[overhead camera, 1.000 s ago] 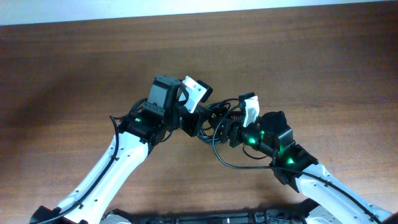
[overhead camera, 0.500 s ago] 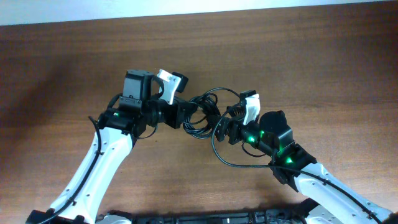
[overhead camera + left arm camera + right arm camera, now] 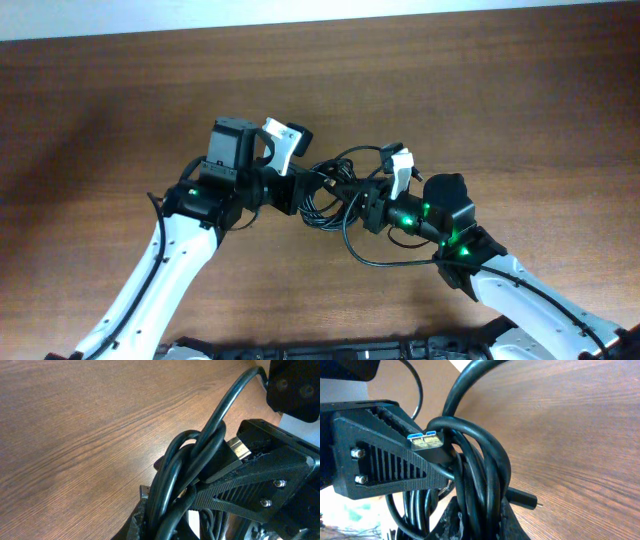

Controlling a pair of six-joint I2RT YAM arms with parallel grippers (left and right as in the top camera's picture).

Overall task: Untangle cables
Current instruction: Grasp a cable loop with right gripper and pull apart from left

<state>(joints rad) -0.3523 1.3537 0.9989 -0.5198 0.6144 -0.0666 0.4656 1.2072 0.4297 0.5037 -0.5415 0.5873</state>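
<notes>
Bench: brown wood-grain top that carries the whole job; both arms reach in from its near edge and meet around its middle.
Left arm: white links with a black wrist, angled in from the near-left corner so its hand faces the other one.
Right arm: comes in from the near-right corner with green lamps lit; it mirrors the left arm, probably so the two can pull against each other.
Cables: thin black cords wound into a tight knot of loops, held between the two hands near the bench's middle and still tangled. One loop arcs toward the far edge. A thin black loop also sags toward the near edge; whether that one belongs to the knot cannot be told.
Left hand: pressed together on the left side of the bundle. In the left wrist view the cords are jammed against the right hand's ribbed finger.
Right hand: likewise pinching the right side of the bundle, seemingly to draw strands apart.
Blue-tongued USB plug: lies against the left hand's finger, with a cord looped over it.
Silvery plug: wedged beside the right hand's finger.
Writing: no brand, label or lettering is readable in any view.
</notes>
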